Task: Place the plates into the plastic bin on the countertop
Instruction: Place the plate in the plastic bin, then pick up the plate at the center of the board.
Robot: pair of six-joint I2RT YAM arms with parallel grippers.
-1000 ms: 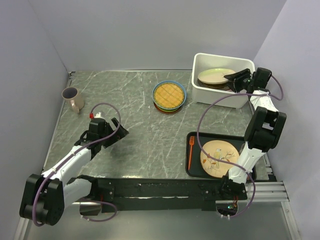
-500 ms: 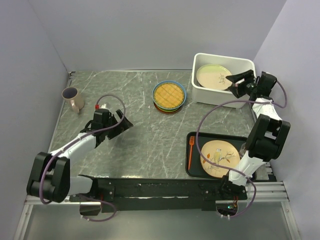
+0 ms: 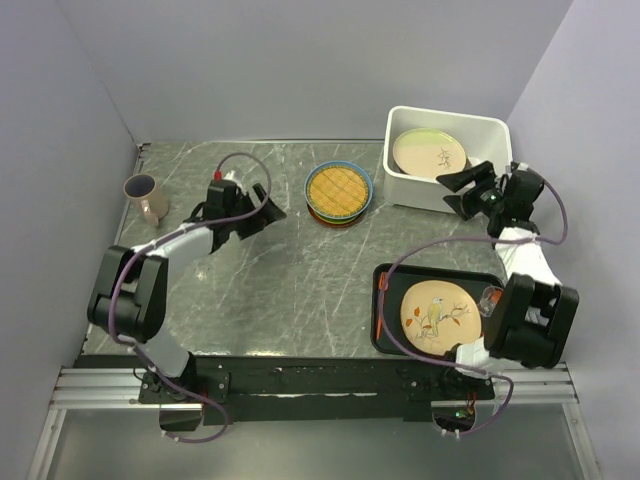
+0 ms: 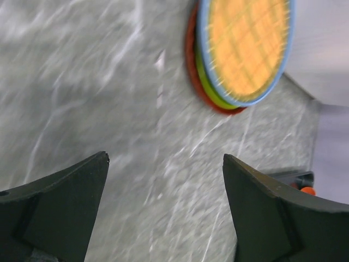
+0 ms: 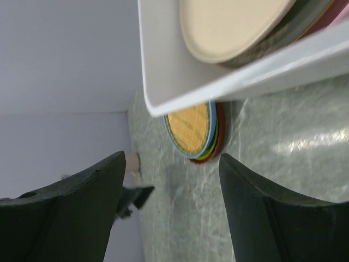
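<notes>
A stack of plates (image 3: 339, 192) sits on the countertop (image 3: 300, 270): a yellow lattice plate with a blue rim (image 4: 248, 46) on top, a yellow-green one (image 4: 205, 83) and a red-orange one (image 4: 190, 65) beneath. The white plastic bin (image 3: 405, 185) at the back right holds a cream plate (image 3: 428, 152) on top of others; a dark grey edge and a pink edge (image 5: 341, 13) show under it. My left gripper (image 3: 262, 215) is open and empty, just left of the stack. My right gripper (image 3: 460, 190) is open and empty, outside the bin's front wall (image 5: 234, 76).
A black tray (image 3: 385, 340) at the front right holds a cream bird plate (image 3: 435, 315) and an orange fork (image 3: 381, 305). A tan cup (image 3: 147, 197) stands at the far left. Grey walls close the back and sides.
My right gripper let go of the cream plate in the bin and pulled out to the bin's front. My left arm swung up and right toward the plate stack.
</notes>
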